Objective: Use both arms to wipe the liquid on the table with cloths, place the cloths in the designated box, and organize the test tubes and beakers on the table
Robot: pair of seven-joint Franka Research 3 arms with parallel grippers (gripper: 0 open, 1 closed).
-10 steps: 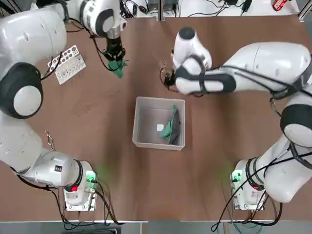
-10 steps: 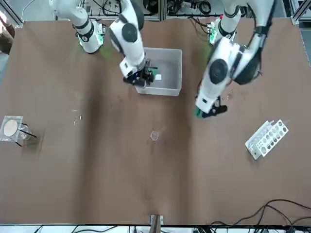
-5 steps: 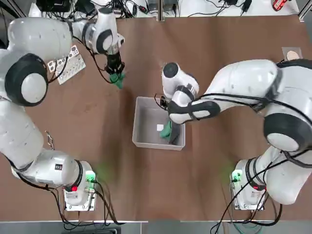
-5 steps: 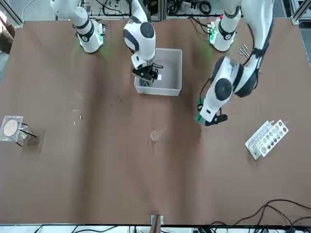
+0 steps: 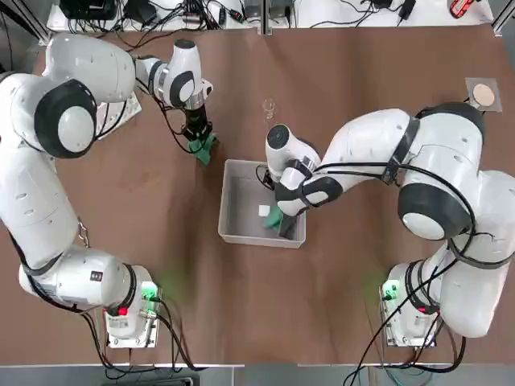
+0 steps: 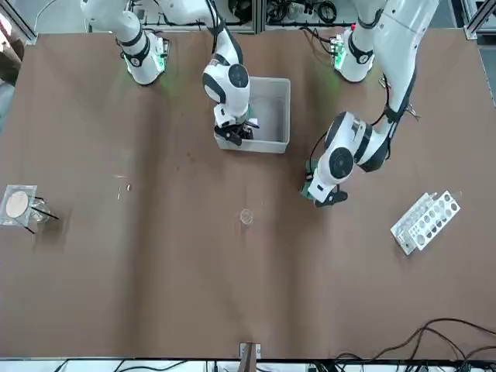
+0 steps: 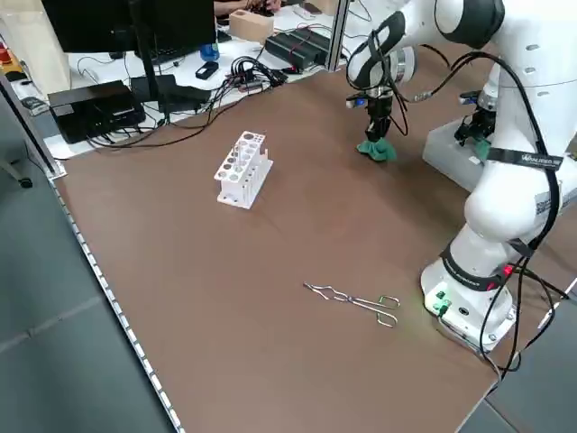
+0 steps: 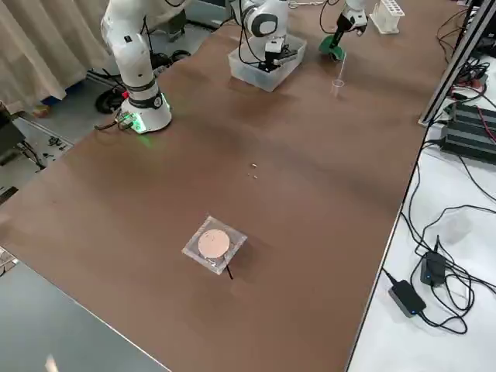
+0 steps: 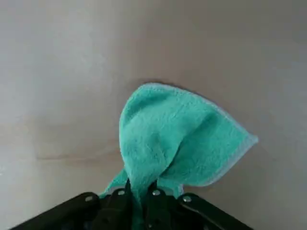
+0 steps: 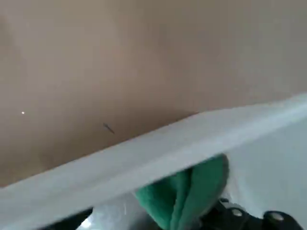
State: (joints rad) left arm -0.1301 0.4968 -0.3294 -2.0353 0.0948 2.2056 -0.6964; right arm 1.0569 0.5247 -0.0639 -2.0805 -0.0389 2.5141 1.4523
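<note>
left gripper (image 5: 199, 143) clamped on a green cloth (image 5: 203, 148) touching the table (image 5: 145, 209) just beyond the grey box (image 5: 230, 226); right gripper (image 5: 283, 215), fingers apart, sits inside the box over a second cloth (image 5: 275, 217) (test tube (image 5: 268, 107) stands apart).

I see even, bright overhead light on the counter (image 5: 362, 72), with only soft, faint shadows under the arms. No harsh glare anywhere. My right wrist view is smeared and out of focus along the box (image 10: 158, 148) wall. The left wrist view is pale, the green cloth (image 9: 177, 139) sharp.
</note>
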